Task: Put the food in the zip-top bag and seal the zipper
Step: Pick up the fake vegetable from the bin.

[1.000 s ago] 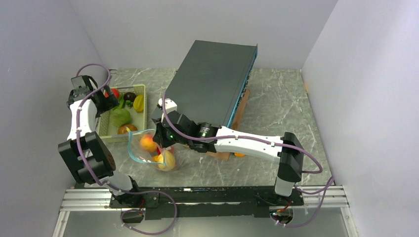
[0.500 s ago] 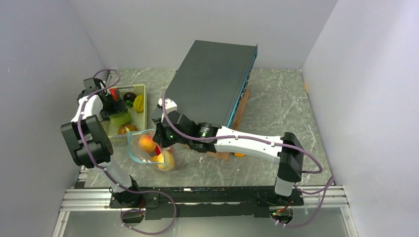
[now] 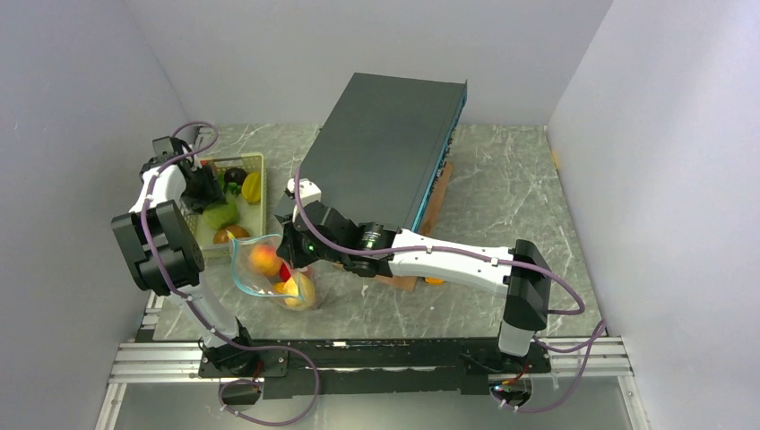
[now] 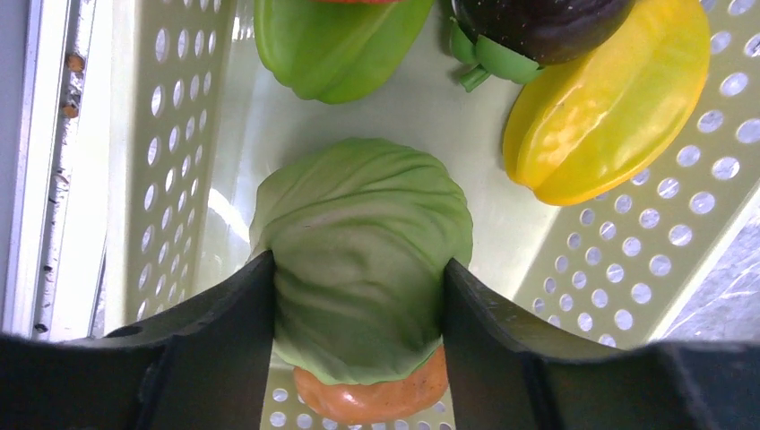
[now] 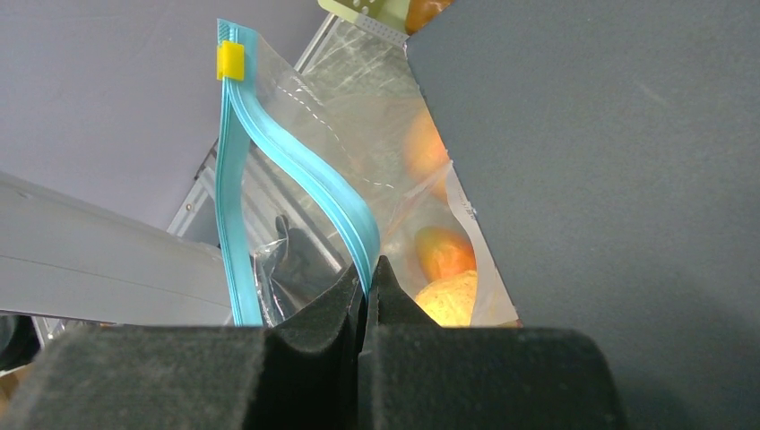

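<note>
The clear zip-top bag (image 3: 255, 279) stands open on the table in front of the basket, with a peach (image 3: 264, 260) and a yellow piece (image 3: 302, 288) inside. My right gripper (image 3: 289, 258) is shut on its teal zipper strip (image 5: 296, 170) and holds the mouth up; in the right wrist view the right gripper (image 5: 367, 269) pinches the strip. My left gripper (image 3: 206, 191) reaches into the pale basket (image 3: 263, 193). In the left wrist view the left gripper (image 4: 358, 269) has both fingers pressed against the sides of the green cabbage (image 4: 358, 224).
The basket also holds an orange piece (image 4: 372, 399), a yellow starfruit (image 4: 609, 98), a green pepper (image 4: 332, 45) and a dark purple piece (image 4: 538, 22). A big dark slab (image 3: 385, 148) lies tilted just right of the bag and basket. Walls close in on the left and back.
My left arm has swung from the basket's left edge in over the basket and come down onto the green cabbage. The right gripper and the bag have stayed put.
</note>
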Motion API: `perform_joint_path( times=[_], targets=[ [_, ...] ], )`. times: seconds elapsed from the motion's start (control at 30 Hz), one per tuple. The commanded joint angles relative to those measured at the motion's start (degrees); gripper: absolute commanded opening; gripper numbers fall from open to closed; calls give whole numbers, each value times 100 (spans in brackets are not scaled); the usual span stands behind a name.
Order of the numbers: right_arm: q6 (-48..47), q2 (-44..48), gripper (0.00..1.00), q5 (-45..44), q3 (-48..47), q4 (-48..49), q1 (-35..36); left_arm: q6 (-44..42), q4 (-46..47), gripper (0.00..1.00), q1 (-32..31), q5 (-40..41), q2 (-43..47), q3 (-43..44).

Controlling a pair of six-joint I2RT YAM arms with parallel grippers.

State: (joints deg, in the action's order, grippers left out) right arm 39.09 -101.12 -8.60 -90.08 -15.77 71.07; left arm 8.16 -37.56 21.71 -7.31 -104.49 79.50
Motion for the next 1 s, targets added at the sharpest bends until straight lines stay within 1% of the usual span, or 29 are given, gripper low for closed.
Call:
perform_joint_path(
  times=[0.0,0.03,0.2,0.33,0.43,0.47,0.5,0.57,0.67,0.73,0.87,0.97],
  targets=[
    [82,137,0,-25,9,115,-86,-78,-175,53,-7,11,191,104],
    [81,120,0,-34,-16,98,-89,-70,-159,47,-1,-8,288,63],
    [99,60,0,-5,-53,90,-86,-37,-42,28,-3,-81,910,-148],
    [99,-18,0,1,-114,41,-86,5,134,18,-7,-51,1505,-435],
    [113,-63,0,21,-170,37,-74,-21,216,11,-43,188,1993,-671],
    [114,-92,0,23,-209,12,-71,-20,241,5,-59,284,2170,-744],
    [116,-118,0,13,-242,-9,-84,-15,283,0,-70,341,2354,-840],
    [116,-148,0,4,-278,-16,-80,-28,428,0,-145,455,2779,-1067],
    [100,-187,0,-11,-343,-66,-73,-97,411,0,-465,711,3332,-1136],
    [82,-205,0,-55,-397,-139,-72,11,83,0,-535,709,3688,-1024],
    [74,-198,0,-54,-358,-95,-74,247,-380,0,-537,451,4726,-889],
    [81,-227,0,-43,-387,-127,-69,411,-858,0,-541,270,5456,-529]
  ],
)
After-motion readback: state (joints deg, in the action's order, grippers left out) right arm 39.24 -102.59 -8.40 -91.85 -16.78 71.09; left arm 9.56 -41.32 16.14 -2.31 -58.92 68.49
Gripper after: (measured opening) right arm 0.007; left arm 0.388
